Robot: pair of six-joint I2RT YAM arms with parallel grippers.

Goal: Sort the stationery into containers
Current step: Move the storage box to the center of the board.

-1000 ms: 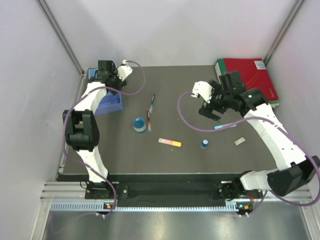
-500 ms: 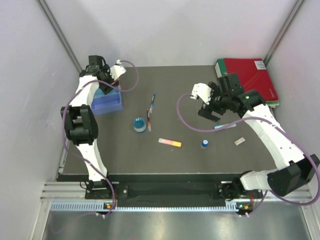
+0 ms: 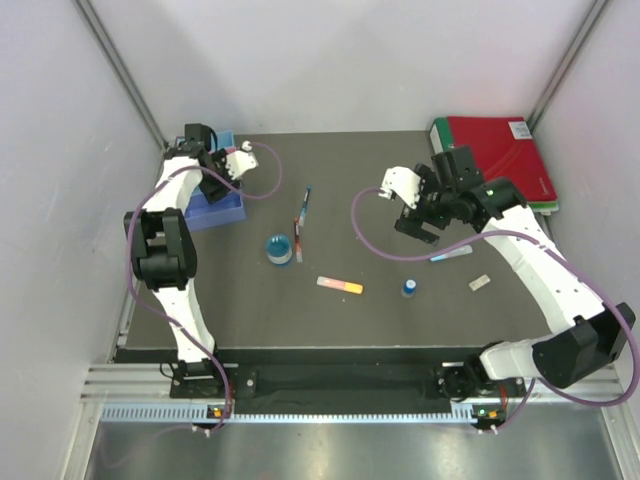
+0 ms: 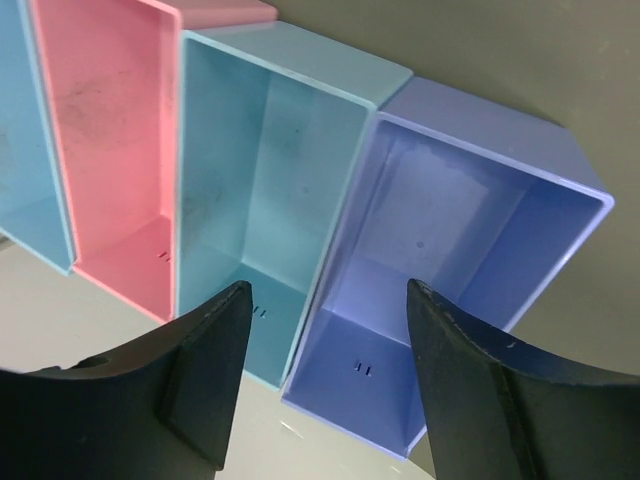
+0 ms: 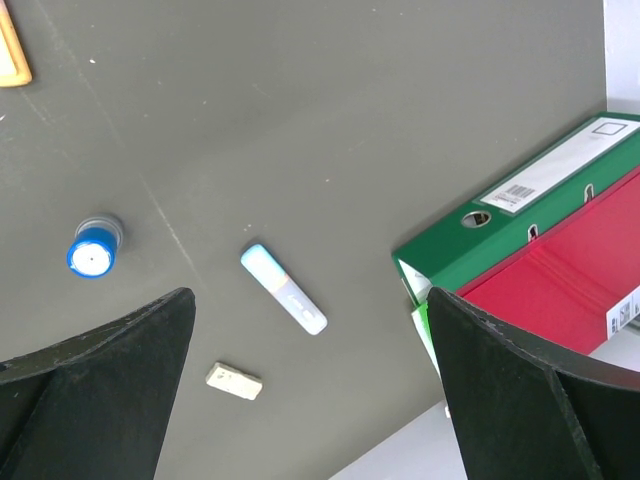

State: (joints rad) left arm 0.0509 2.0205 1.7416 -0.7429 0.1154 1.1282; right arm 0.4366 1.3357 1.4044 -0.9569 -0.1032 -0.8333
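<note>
Left jaws have shifted above the empty bins, released like the right jaws, all stationery unsorted on the surface.

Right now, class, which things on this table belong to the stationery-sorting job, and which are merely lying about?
Belongs to the job: round blue jar; thin pens; pink-orange bar; blue-capped bottle; light blue bar; pale tag; row of four bins.
Just lying about: red binder; green binder.
</note>
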